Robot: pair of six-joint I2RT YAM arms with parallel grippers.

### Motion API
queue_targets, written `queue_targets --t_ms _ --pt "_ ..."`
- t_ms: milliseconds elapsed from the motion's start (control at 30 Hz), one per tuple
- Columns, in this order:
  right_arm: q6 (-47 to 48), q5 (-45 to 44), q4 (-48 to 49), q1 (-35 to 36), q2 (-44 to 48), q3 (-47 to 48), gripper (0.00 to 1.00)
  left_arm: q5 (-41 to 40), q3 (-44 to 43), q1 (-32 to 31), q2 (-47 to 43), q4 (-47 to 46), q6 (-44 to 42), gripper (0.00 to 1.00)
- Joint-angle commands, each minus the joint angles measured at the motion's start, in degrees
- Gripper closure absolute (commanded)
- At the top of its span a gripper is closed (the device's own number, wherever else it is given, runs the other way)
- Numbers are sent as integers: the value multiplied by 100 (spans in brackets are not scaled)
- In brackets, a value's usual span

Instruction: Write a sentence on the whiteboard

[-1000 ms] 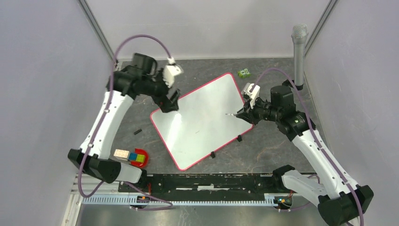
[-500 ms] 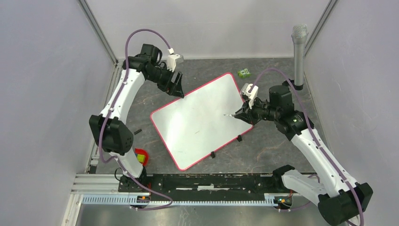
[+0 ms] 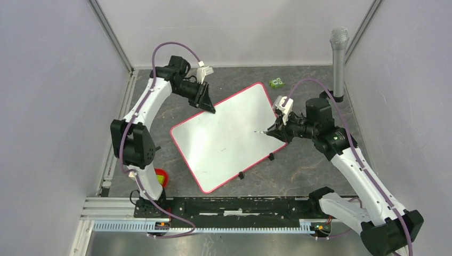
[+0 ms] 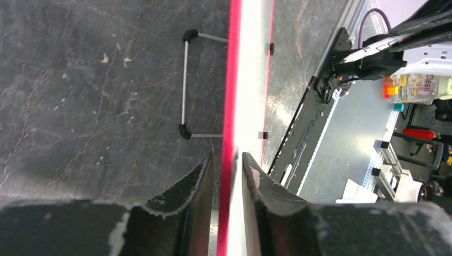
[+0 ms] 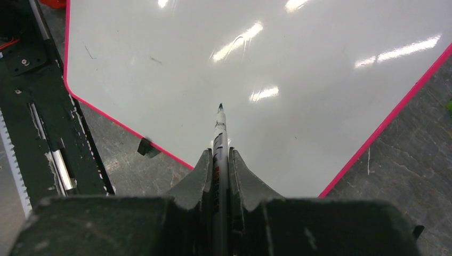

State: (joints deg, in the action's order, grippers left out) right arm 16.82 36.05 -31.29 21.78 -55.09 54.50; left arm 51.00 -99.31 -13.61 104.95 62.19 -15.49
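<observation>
The whiteboard stands skewed, propped up on the dark table, white with a red-pink frame. Its face is blank apart from faint specks; no sentence is in view. My left gripper is at the board's far left edge. In the left wrist view its jaws have closed in on the board's red rim, one finger on each side. My right gripper is shut on a marker, whose tip points over the right part of the board. The right gripper's fingers clamp the marker's barrel.
A microphone stands upright at the back right, and a small green object lies beyond the board's far corner. A red item sits by the left arm's base. The board's black feet face the front rail.
My left arm came down to the board's far left edge, and its jaws narrowed from wide open onto the rim. The right arm and marker stayed put.
</observation>
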Motion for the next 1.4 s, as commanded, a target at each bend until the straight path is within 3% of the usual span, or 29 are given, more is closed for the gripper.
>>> queue_targets --t_ms 0,100,133,433,567,700,800,867,967,1133,1233,1367 --pt "76 50 44 37 34 170 100 527 -123 -170 27 -136 212 76" --pt "76 51 52 37 26 159 100 558 -339 -177 114 -174 388 96" --pt "76 53 53 36 25 152 100 567 -352 -177 100 -294 496 98" --pt "76 112 61 36 -37 192 100 751 -309 -233 79 -1183 1276 98" --pt "83 121 53 33 -69 207 100 716 -250 -311 193 -1027 1093 98" --pt "109 155 44 37 -81 176 100 572 -527 -344 395 -277 355 97" --pt "136 206 28 37 -111 158 100 437 -722 -344 479 117 -33 80" --pt "137 272 26 37 -114 157 100 317 -728 -344 440 73 -30 71" --pt "105 329 70 41 -108 141 100 148 -898 -329 352 86 13 47" --pt "23 433 219 63 -175 127 100 18 -799 -128 -202 74 68 18" --pt "23 494 307 120 -234 197 100 -24 -394 214 -642 87 23 12" --pt "48 543 417 323 -389 331 100 164 257 901 -1125 83 -110 11"
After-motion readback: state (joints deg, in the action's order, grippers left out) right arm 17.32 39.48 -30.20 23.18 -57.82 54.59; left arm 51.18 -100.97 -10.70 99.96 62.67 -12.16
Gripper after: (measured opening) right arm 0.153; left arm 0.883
